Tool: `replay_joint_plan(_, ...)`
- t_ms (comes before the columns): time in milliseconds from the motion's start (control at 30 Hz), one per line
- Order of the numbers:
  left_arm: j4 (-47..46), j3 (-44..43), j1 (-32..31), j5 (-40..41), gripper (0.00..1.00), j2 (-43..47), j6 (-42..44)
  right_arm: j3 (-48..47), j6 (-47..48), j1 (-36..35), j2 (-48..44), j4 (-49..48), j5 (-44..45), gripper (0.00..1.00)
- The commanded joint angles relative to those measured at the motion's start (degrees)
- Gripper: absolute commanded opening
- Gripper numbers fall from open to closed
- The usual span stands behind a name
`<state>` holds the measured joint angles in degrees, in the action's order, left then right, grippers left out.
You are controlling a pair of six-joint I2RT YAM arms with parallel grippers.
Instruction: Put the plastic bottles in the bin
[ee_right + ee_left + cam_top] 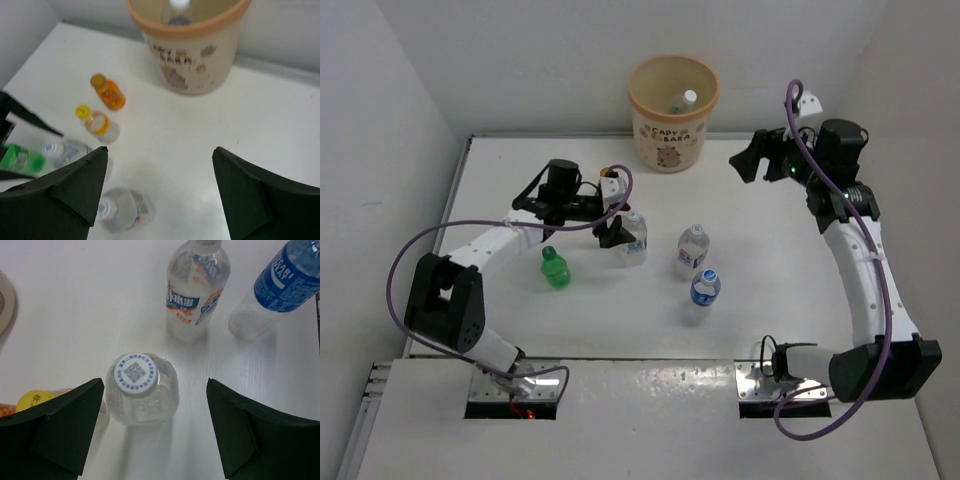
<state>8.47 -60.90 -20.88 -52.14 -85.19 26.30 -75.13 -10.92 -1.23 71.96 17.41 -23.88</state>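
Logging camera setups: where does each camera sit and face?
Top external: above, behind the bases, looking down at the table; left arm, right arm show.
Left wrist: wrist-mounted, looks down at a clear bottle; open left gripper shows.
Right wrist: wrist-mounted, faces the bin; open right gripper shows.
Top and right wrist share the bin.

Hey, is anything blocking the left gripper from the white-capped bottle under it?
Nothing visible does. The left gripper is open, and the white-capped bottle stands upright between its fingers; nothing else is in the gap.
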Motion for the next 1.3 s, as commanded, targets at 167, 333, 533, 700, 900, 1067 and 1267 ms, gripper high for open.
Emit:
replay_joint_plan(167, -6.79, -5.8, 0.49, -3.31, 0.8, -5.87, -4.07, 7.98, 4.5, -0.08, -10.08, 11.24, -6.27, 0.84)
replay_joint_plan(333, -8.56, -5.8, 0.49, -3.93, 0.78, -5.87, -6.35, 12.2, 7.84, -0.08, -14.04, 16.25, -6.88, 0.84)
replay_joint_plan(533, -6.9, -6.33, -0.56, -3.93, 0.38, -5.87, -7.5, 15.54, 8.1, 0.09, -17.29, 17.13, -8.46, 0.84)
replay_joint_plan(700, 0.57, -11.69, -0.56, -4.55, 0.07, -4.73, -6.96, 17.74, 8.02, -0.26, -19.66, 17.04, -10.04, 0.84)
replay_joint_plan(900, -4.49, -28.34, -1.18, 5.42, 0.03, -0.43, -19.09, 18.79, 8.46, -0.43, -20.9, 18.18, -14.25, 0.84)
replay_joint_plan(1067, -8.65, -42.96, -1.7, 24.68, 0.0, -7.43, -17.79, 20.2, 4.86, -1.84, -21.25, 15.03, -14.53, 0.84)
replay_joint_plan(1267, -23.83, -55.01, 0.22, 41.58, 0.0, -21.3, -20.59, 18.71, 3.44, -2.54, -20.9, 14.85, -17.25, 0.84)
